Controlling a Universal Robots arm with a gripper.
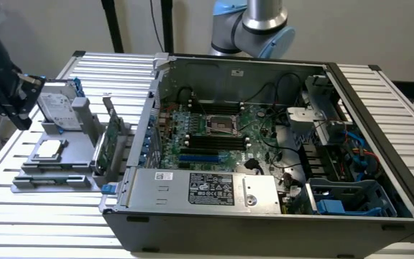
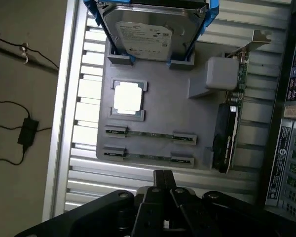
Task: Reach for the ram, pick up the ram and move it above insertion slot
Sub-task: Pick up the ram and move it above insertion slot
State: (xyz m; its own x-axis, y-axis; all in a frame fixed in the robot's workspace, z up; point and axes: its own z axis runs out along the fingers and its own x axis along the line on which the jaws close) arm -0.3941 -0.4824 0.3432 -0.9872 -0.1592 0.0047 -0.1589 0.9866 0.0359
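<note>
Two ram sticks stand on edge in grey holders on the grey fixture plate (image 2: 158, 106); the nearer ram (image 2: 149, 157) and the second ram (image 2: 150, 134) show as thin green strips. In the exterior view the ram (image 1: 52, 181) lies at the plate's front. My gripper (image 2: 163, 175) hangs above the plate's edge beside the sticks, fingers together, holding nothing. From outside, the gripper (image 1: 16, 108) is at the exterior view's far left, left of the hard drive. The black insertion slots (image 1: 211, 141) lie parallel on the motherboard inside the open case.
On the plate are a silver hard drive (image 2: 148, 32) in a blue bracket, a processor chip (image 2: 127, 98) and a green expansion card (image 2: 227, 133) standing on edge. The open case (image 1: 264, 216) has tall walls, a blue slot (image 1: 203, 159), a processor socket (image 1: 221, 123), a power supply (image 1: 207, 189) and cables.
</note>
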